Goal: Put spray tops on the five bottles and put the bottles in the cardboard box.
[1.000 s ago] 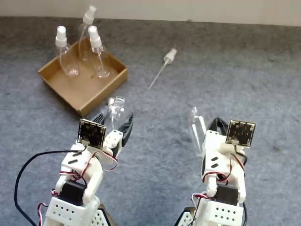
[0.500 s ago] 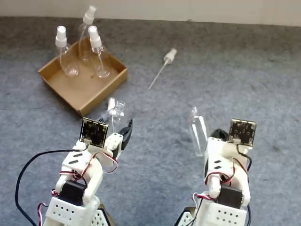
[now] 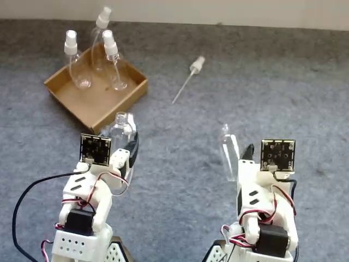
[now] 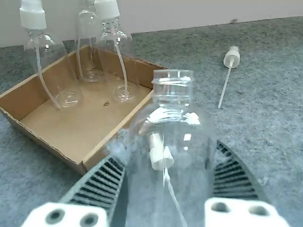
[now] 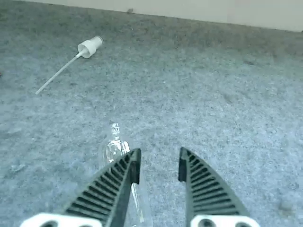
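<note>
Left jaws clenched on the uncapped bottle by the box. Right jaws, opening, hung near the lying bottle. Both still needed tops.

Carpet: box, btl, spray top.

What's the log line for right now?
left gripper: shut on uncapped bottle | right gripper: open beside lying bottle | cardboard box: three capped bottles upright inside | spray top: loose on carpet
</note>
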